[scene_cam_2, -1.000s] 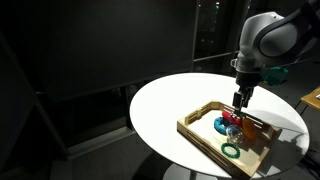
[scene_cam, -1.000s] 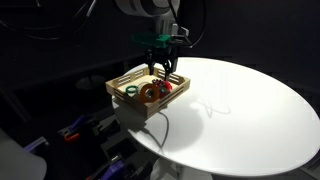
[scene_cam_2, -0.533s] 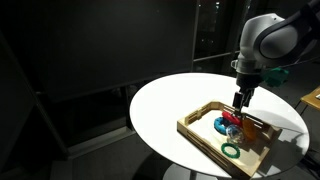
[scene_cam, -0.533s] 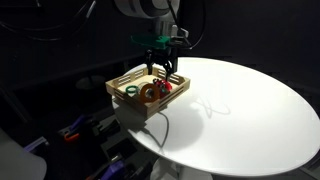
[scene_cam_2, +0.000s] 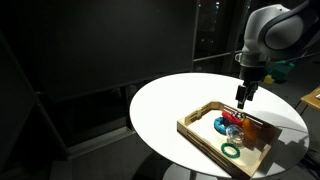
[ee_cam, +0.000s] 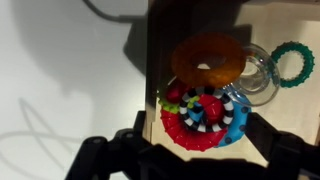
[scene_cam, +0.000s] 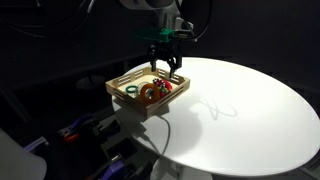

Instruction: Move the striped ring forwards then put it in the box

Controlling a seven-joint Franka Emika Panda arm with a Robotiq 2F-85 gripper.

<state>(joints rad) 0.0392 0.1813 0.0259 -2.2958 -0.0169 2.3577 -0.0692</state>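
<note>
The striped ring [ee_cam: 207,105] lies in the box [ee_cam: 155,60], on top of a red ring [ee_cam: 183,130] and a blue ring [ee_cam: 237,122]. The box is a light-wood slatted tray near the edge of the round table in both exterior views [scene_cam: 128,104] [scene_cam_2: 198,131]. My gripper [ee_cam: 190,158] is open and empty, with dark fingers on either side of the ring pile. It hangs just above the box in both exterior views [scene_cam: 166,68] [scene_cam_2: 244,98].
An orange ring [ee_cam: 188,52], a clear ring [ee_cam: 256,84] and a green ring [ee_cam: 277,56] [scene_cam_2: 231,150] also lie in the box. The white round table [scene_cam: 250,115] [scene_cam_2: 160,105] has dark surroundings past its edges.
My gripper has risen a little above the box. The rings in the box have not moved.
</note>
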